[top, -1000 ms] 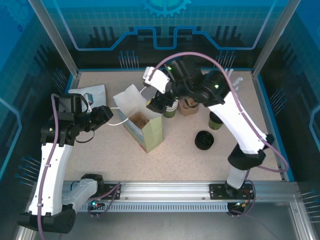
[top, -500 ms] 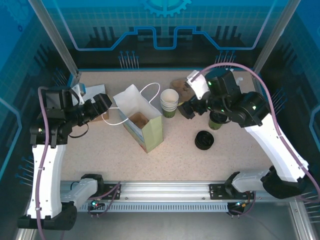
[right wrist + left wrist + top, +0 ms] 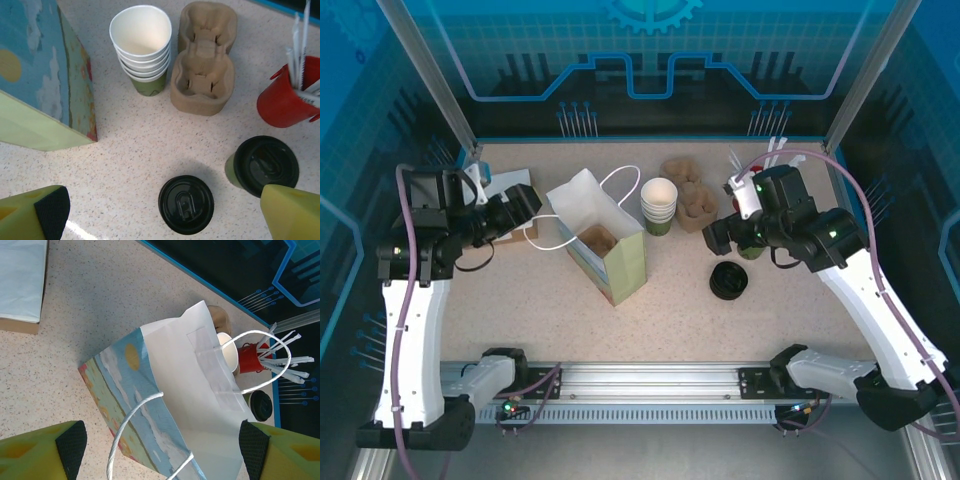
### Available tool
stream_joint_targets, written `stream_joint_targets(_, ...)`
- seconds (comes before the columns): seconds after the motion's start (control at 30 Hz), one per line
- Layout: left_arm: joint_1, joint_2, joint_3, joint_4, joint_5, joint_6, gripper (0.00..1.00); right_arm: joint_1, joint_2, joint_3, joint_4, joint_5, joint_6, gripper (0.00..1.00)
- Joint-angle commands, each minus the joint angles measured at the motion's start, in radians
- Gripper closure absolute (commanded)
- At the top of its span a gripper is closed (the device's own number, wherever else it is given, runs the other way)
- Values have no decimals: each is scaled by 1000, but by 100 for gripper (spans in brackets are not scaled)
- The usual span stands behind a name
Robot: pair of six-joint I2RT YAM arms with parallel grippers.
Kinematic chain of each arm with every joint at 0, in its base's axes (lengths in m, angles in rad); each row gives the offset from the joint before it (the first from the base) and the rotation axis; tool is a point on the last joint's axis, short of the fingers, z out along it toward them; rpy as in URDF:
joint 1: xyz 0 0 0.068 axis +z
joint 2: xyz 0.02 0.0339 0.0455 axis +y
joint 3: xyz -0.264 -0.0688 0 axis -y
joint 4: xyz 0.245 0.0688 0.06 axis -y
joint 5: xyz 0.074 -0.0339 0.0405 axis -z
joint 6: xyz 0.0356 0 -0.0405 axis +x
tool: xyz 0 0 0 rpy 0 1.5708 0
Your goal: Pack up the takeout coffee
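**A:** How far along is the packing?

**B:** Barely begun, I'd say. The small olive-green paper cup with the round black plastic lid stands upright on the speckled tabletop. It is at about 3 o'clock from the tall printed paper bag with white cord handles and well apart from it. The bag stands upright with its mouth open.

**A:** And the tools?

**B:** The right tool hangs over the lidded cup with its fingers spread wide, holding nothing. In the wrist view the cup sits just beside one yellow finger. The left tool is at 9 o'clock from the bag and faces it, also spread and empty, gripping neither handle.

**A:** Anything close enough to confuse things?

**B:** A loose stack of black plastic lids lies near the cup, at about 7 o'clock from it. The stack of lidless cream-rimmed green cups stands at 1 o'clock from the bag, with a brown moulded-pulp cup carrier just beside it.

**A:** So what remains?

**B:** Everything, as I read it: close on the lidded cup, carry it towards 9 o'clock, and lower it upright into the bag.
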Motion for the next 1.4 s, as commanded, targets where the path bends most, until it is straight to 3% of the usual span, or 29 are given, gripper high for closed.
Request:
stream_joint_targets(0.0,10,14,-2,-19,8,36,16,-14,1,-10,18,-38,24,0)
stream_joint_targets(0.47,10,62,30,-39,23,71,17,-37,52,-27,-6,-63,41,0)
stream_joint_targets(0.83,10,-25,-65,35,27,62,13,-222,102,-122,-59,-132,60,0)
stream_joint_targets(1.13,10,-36,-79,30,30,63,12,-362,176,-169,-44,-28,46,0)
stream_joint_targets(1.37,10,-48,-110,34,36,66,12,-393,284,-169,-1,4,51,0)
